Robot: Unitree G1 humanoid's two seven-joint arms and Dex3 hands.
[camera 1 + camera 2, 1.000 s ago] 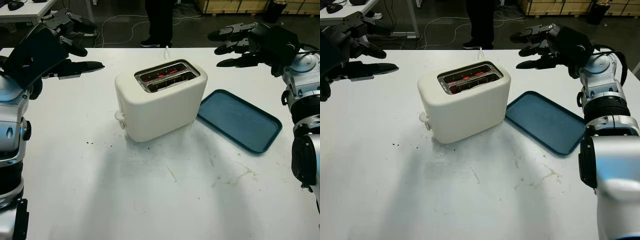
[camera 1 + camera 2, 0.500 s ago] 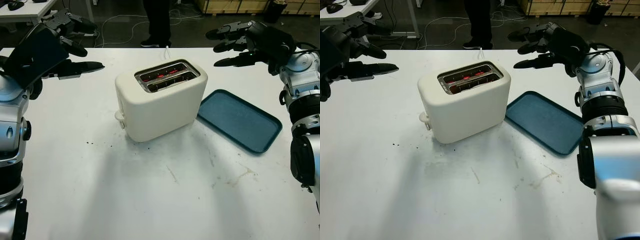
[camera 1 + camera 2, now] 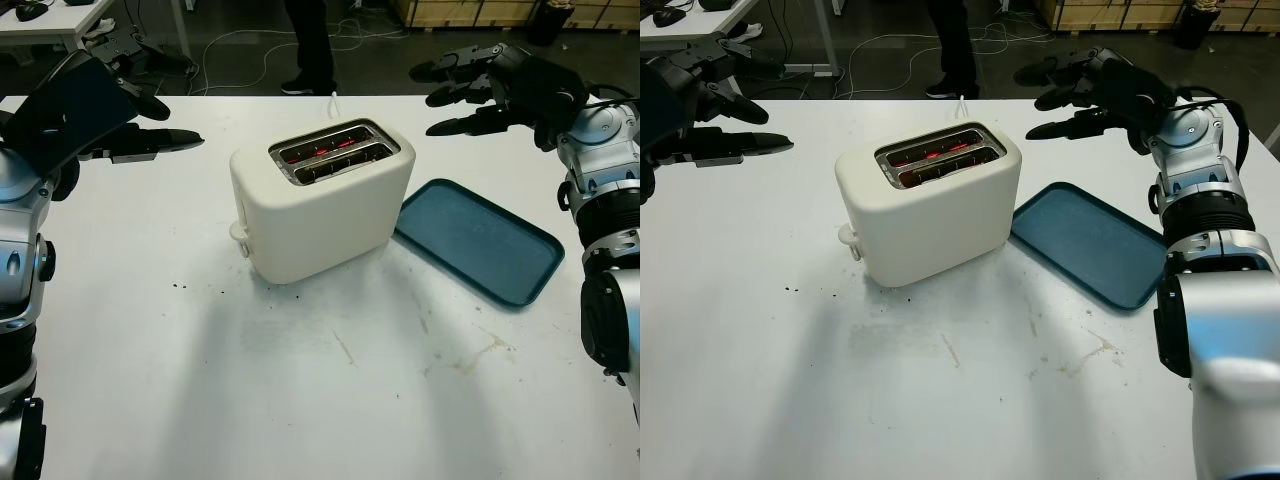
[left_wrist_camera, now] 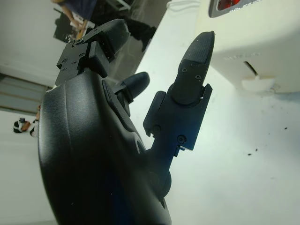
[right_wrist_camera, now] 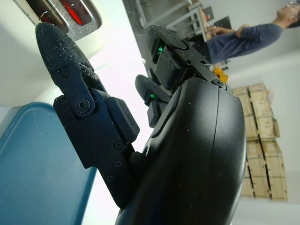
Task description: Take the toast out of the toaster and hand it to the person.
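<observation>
Toaster [image 3: 320, 200]: cream two-slot unit standing upright near the middle of the white table [image 3: 300, 400], turned at an angle. Its lever knob [image 3: 238, 233] faces about 8 o'clock.

Slots [image 3: 333, 152]: red glow visible inside both. No slice can be made out standing above the rim; whether toast sits down inside cannot be told.

Tray [image 3: 478, 240]: blue, lying flat at 3 o'clock of the toaster, its near corner just beside the toaster's base. Nothing on it.

Left hand [image 3: 120, 125]: raised above the table at 10 o'clock of the toaster, well apart from it. Fingers extended and separated, holding nothing, one pointing toward the toaster.

Right hand [image 3: 1090, 95]: raised at 2 o'clock of the toaster, over the far table edge beyond the tray. Fingers extended and separated, holding nothing, tips aimed toward the toaster.

Person [image 3: 315, 45]: dark trouser legs and shoes standing at 12 o'clock past the far edge of the table. No outstretched hand seen.

Cable [image 3: 333, 102]: white lead running from the toaster's back over the far edge.

Table condition: crumbs and faint stains on the near half.

Progress: judged at the very start. Neither hand touches the toaster, nothing is lifted, nothing is handed over.

Outstanding: reach the slots, grip the toast, raise it clear, carry it to 12 o'clock for the person.
</observation>
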